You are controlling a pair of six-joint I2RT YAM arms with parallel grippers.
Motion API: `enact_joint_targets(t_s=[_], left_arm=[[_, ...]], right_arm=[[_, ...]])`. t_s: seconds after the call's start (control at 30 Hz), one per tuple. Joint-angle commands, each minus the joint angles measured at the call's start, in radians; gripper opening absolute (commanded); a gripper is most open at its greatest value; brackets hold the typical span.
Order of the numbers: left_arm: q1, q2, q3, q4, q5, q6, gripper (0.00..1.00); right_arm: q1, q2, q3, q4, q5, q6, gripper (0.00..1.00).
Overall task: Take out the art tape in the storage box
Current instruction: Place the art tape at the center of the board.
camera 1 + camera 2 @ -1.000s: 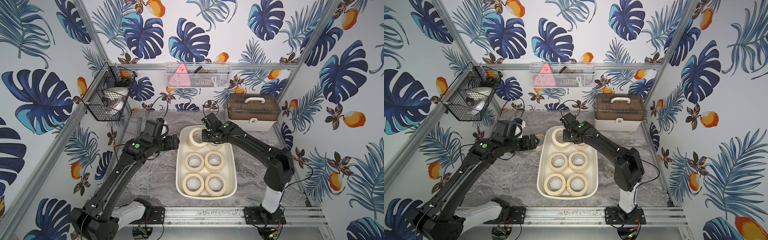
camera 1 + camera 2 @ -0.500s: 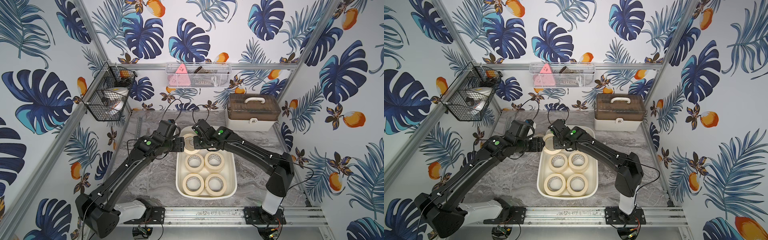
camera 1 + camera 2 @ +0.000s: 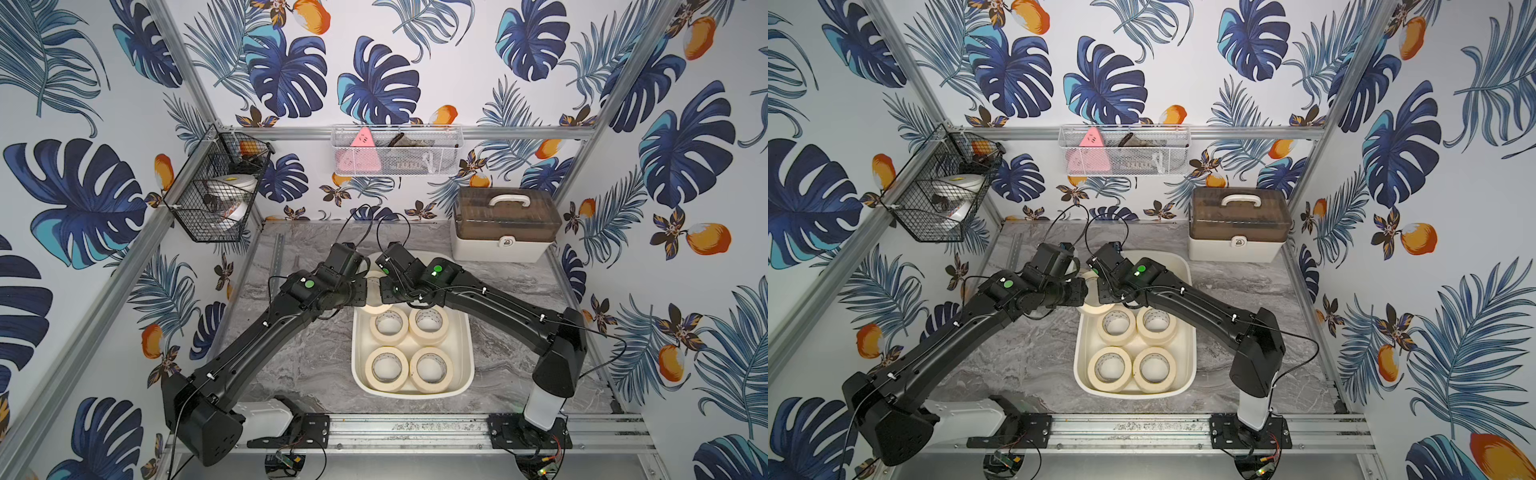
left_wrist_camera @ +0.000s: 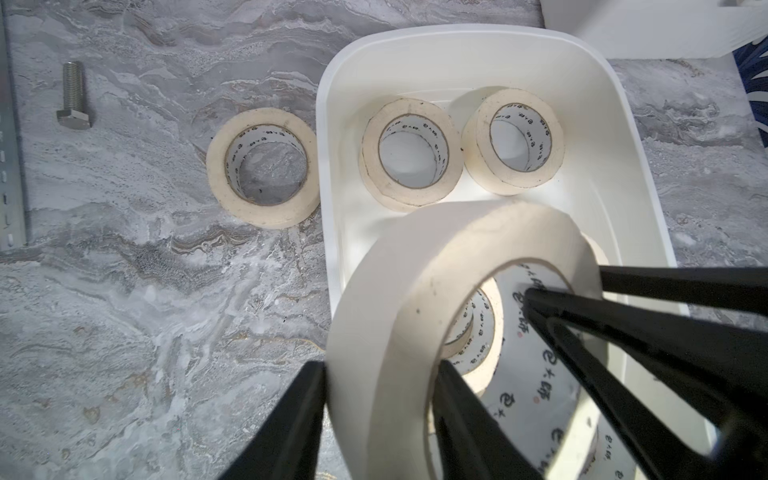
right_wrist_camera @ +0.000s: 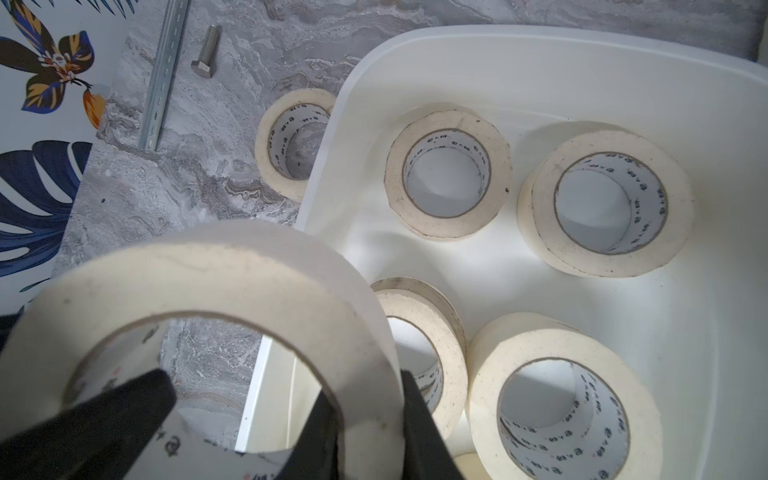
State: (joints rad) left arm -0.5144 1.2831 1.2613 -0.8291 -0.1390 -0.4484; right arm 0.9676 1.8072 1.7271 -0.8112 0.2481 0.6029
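One cream art tape roll (image 3: 376, 305) (image 3: 1093, 308) hangs in the air over the left rim of the storage box (image 3: 467, 353) (image 3: 1192, 353). Both grippers grip it. My left gripper (image 4: 378, 415) (image 3: 365, 291) pinches one wall of the ring (image 4: 415, 291), one finger outside and one in the hole. My right gripper (image 5: 370, 436) (image 3: 384, 289) is shut on the opposite wall (image 5: 208, 266). Several more rolls (image 3: 389, 326) (image 5: 449, 174) lie flat in the box. Another roll (image 4: 263, 166) (image 5: 291, 143) lies on the table beside the box's left wall.
A loose bolt (image 4: 75, 97) and a metal rail (image 5: 164, 75) lie on the marble table left of the box. The brown-lidded case (image 3: 505, 224) stands at the back right. A black wire basket (image 3: 216, 195) and a white wall basket (image 3: 397, 151) hang above.
My right arm carried the roll from the box's far end toward its left rim. My left gripper moved in from the left and closed on the roll's other side.
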Motion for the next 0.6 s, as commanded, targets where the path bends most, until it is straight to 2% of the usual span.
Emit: enact_joint_targets(t_s=[0.0, 0.1, 0.2, 0.3, 0.57], left_arm=[[-0.001, -0.003, -0.008, -0.006, -0.030, 0.010, 0.27], [-0.001, -0.002, -0.008, -0.002, -0.028, 0.010, 0.14], [-0.001, -0.002, -0.008, 0.002, -0.024, 0.003, 0.09], [-0.001, -0.004, -0.010, 0.012, -0.018, -0.008, 0.02], [0.001, 0.027, 0.053, 0.006, -0.064, -0.030, 0.00]], right_arm=[[0.008, -0.003, 0.011, -0.008, 0.013, -0.004, 0.20], [0.011, -0.006, 0.013, -0.013, 0.013, -0.004, 0.31], [0.010, -0.022, 0.005, -0.011, 0.016, -0.005, 0.48], [0.010, -0.053, -0.013, 0.002, 0.013, -0.006, 0.58], [0.008, -0.177, -0.075, 0.028, 0.071, -0.017, 0.64]])
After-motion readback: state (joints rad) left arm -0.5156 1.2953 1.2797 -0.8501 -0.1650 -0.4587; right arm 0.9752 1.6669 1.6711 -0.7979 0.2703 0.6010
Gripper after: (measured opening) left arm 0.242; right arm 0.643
